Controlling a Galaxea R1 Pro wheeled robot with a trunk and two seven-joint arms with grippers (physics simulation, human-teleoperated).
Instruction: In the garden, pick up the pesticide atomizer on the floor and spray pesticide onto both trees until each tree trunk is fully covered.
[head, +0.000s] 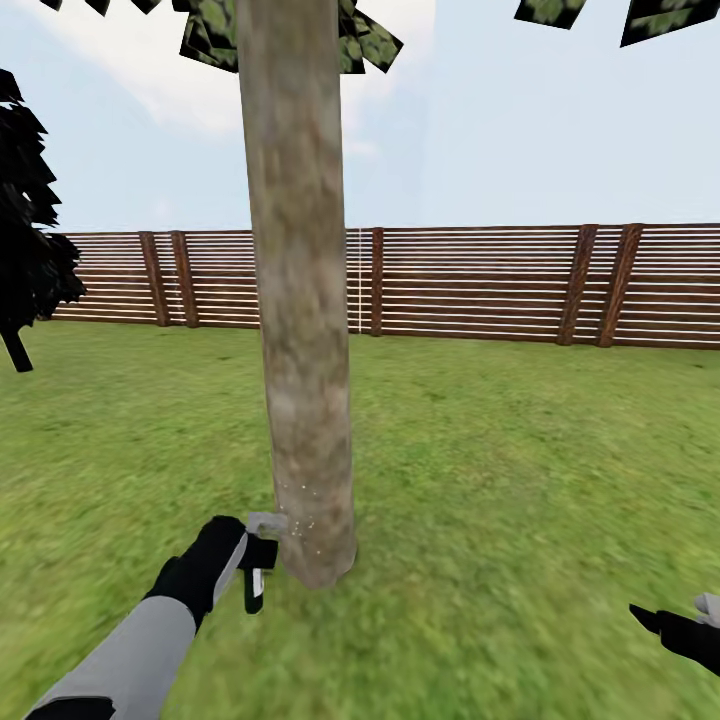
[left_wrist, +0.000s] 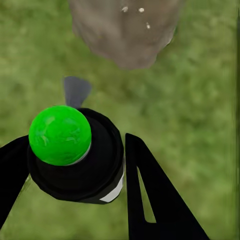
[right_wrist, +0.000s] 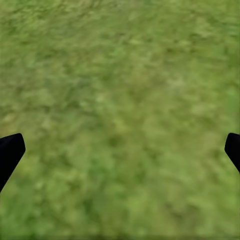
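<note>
My left fingers (left_wrist: 70, 195) are clamped on the pesticide atomizer (left_wrist: 75, 152), 1 on each side of its black body, with the green knob (left_wrist: 60, 135) facing my wrist camera and the grey nozzle (left_wrist: 76, 90) aimed at the foot of the tree trunk (head: 300, 300). The bottle sits low, just beside the trunk base, where a few pale specks (head: 310, 515) show on the bark.

My right fingers (right_wrist: 120, 150) are spread wide over bare grass (right_wrist: 120, 75), holding nothing.

My worry is coverage: from this low angle, spray would likely reach only the bottom band, leaving the upper trunk dry. The nozzle is also so near the bark that I could bump it and twist the bottle in my grip.
</note>
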